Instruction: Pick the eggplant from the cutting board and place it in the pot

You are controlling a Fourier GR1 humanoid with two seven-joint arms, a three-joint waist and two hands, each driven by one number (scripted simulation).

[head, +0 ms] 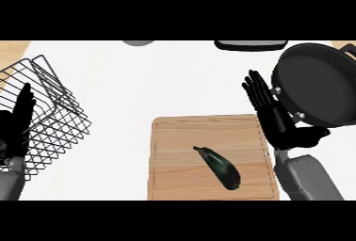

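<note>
eggplant (221, 168): dark, glossy, lying flat on the cutting board's lower right half, slanted, stem end toward upper left; touched by neither hand
cutting board (181, 155): pale wood, rectangular, centre-bottom of the head view, on the white counter (173, 80)
pot (313, 89): dark grey, round, upper right, well apart from the eggplant; nothing seen inside
right hand (277, 120): fingers straight and close together, pointing up, holding nothing; between the board's right edge and the pot, overlapping the pot's lower left rim in view
right forearm (306, 179): grey, entering from the lower right
left hand (17, 124): far left edge, fingers straight up, resting, holding nothing; in front of the wire basket
wire basket (59, 110): black wire, left side, apart from the board
top edge: grey round object (139, 42) and dark flat object (250, 45), both cut off, not identifiable
</note>
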